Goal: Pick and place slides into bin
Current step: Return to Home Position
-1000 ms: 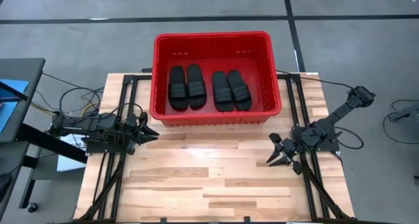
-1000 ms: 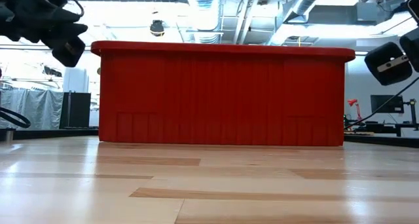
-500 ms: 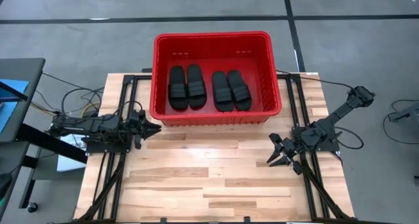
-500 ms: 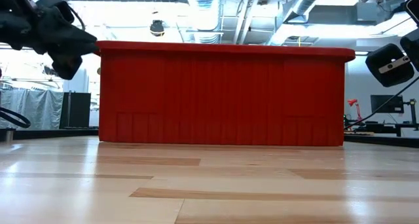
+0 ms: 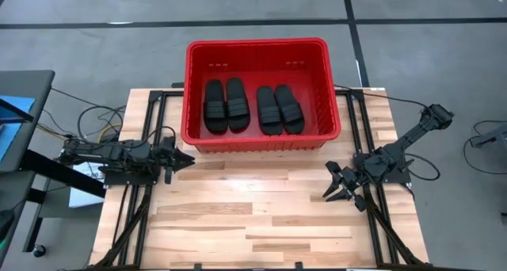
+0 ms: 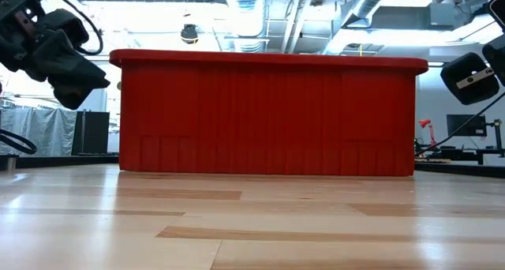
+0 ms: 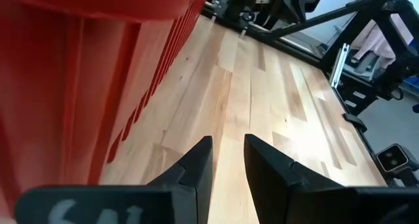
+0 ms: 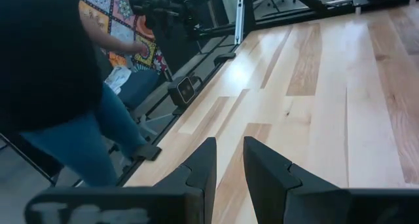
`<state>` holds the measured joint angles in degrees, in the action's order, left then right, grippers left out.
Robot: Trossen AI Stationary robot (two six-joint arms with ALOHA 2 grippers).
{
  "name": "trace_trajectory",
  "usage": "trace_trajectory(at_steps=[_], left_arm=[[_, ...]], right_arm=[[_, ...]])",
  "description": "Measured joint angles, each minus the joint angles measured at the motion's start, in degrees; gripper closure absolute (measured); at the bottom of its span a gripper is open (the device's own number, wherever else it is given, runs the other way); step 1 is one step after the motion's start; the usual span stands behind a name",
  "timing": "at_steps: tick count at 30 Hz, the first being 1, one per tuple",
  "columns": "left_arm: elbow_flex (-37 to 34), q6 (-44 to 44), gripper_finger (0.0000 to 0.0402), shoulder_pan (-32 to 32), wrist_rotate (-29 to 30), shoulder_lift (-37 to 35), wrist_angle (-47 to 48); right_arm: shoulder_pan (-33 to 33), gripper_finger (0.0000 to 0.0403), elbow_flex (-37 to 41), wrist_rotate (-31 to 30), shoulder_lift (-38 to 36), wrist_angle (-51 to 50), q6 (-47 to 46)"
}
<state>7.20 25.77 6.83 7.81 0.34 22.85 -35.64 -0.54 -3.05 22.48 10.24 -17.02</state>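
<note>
Slides: four, side by side in bin; hidden behind its wall in low view.
Left gripper: narrow gap, empty, near bin's corner.
Right gripper: narrow gap, empty.

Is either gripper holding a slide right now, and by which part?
Nothing is held. The left gripper and right gripper are open and empty over the table; all four slides lie in the bin.

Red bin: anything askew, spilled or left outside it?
Nothing stands out. All four black ribbed-strap slide sandals lie flat, side by side in two pairs, inside the red plastic bin; none shows on the wooden table.
</note>
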Motion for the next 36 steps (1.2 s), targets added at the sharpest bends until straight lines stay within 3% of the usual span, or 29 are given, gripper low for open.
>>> trace_trajectory(at_steps=[36], left_arm=[[0.00, -1.08, 0.0325, -0.02, 0.09, 0.02, 0.17]], right_arm=[[0.02, 0.0336, -0.02, 0.02, 0.00, -0.02, 0.00]])
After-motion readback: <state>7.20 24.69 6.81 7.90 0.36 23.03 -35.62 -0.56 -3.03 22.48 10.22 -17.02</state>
